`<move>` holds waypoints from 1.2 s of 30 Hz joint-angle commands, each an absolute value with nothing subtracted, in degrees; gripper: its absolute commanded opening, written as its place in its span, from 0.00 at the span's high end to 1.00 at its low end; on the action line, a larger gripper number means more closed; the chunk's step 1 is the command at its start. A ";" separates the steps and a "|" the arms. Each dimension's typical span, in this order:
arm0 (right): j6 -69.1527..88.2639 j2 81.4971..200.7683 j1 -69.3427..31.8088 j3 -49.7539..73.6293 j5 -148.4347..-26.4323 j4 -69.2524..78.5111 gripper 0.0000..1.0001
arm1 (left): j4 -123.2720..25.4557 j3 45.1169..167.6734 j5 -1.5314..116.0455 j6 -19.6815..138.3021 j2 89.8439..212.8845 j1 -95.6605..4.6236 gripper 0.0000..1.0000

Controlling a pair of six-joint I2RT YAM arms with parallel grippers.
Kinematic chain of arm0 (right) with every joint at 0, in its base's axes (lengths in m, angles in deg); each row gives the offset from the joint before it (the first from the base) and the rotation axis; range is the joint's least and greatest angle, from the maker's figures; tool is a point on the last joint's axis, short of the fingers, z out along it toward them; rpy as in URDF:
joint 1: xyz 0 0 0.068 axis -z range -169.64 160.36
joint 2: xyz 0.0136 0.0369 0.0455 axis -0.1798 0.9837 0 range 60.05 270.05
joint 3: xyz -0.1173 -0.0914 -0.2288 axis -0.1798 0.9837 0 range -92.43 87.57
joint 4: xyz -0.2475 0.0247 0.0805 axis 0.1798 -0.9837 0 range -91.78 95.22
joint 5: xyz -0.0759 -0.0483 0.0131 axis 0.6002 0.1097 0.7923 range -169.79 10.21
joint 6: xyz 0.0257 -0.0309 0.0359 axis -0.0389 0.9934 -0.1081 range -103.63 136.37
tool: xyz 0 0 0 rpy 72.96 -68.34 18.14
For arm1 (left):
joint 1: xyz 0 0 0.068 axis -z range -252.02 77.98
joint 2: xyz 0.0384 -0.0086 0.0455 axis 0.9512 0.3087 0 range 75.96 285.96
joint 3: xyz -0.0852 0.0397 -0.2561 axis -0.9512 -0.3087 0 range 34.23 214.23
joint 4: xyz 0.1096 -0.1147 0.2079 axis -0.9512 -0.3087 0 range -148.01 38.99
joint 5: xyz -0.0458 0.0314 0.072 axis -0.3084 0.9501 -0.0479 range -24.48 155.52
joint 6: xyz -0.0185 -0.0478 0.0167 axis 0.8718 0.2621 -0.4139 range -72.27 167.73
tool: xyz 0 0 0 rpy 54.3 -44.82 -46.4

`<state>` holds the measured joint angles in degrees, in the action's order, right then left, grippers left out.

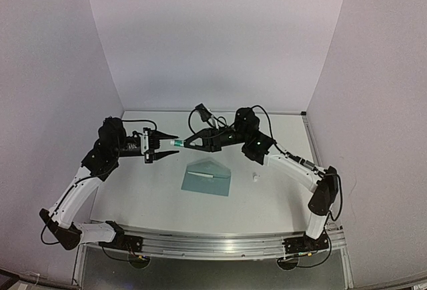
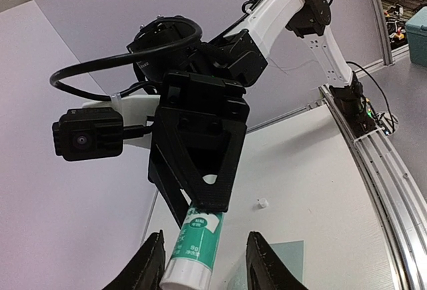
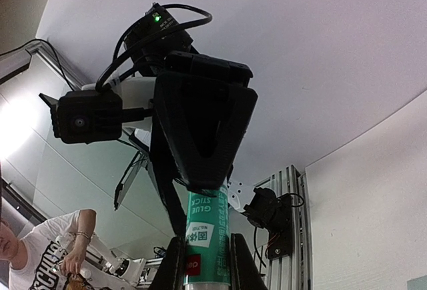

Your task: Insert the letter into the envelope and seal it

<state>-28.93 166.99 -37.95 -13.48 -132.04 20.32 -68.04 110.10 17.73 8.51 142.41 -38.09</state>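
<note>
The glue stick (image 3: 207,237) cut off at bottom edge; white speck (image 1: 255,177) unidentifiable.

Table (image 1: 147,197): was white and flat, with a metal rail (image 1: 213,243) along its near edge.
Envelope (image 1: 207,182): lay flat on the table, nearer the bases than the tips of the right claw (image 1: 185,143) and slightly to their right, flap open and pointing away (a thin white strip (image 1: 203,175) lay across it).
Small white piece (image 1: 255,177): sat on bare table well right of that claw's tips, apart from the envelope's right corner.
</note>
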 commanded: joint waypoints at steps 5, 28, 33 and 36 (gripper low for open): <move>-30.07 168.45 -38.51 -16.00 -132.63 22.19 1.00 | -71.51 113.51 17.41 5.64 143.03 -38.09 0.65; -30.74 162.52 -34.75 -5.51 -118.68 18.49 0.46 | -85.38 119.87 32.79 11.05 147.32 -38.09 1.00; -27.64 155.04 -31.23 1.27 -100.07 5.89 0.37 | -96.66 123.33 41.55 15.21 152.80 -37.91 1.00; -25.49 154.91 -31.13 -0.88 -84.82 -11.36 0.41 | -103.39 126.52 46.12 20.71 158.38 -36.95 1.00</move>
<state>-29.17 159.91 -31.45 1.55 -107.78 8.50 -91.00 121.69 36.92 13.04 152.25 -37.91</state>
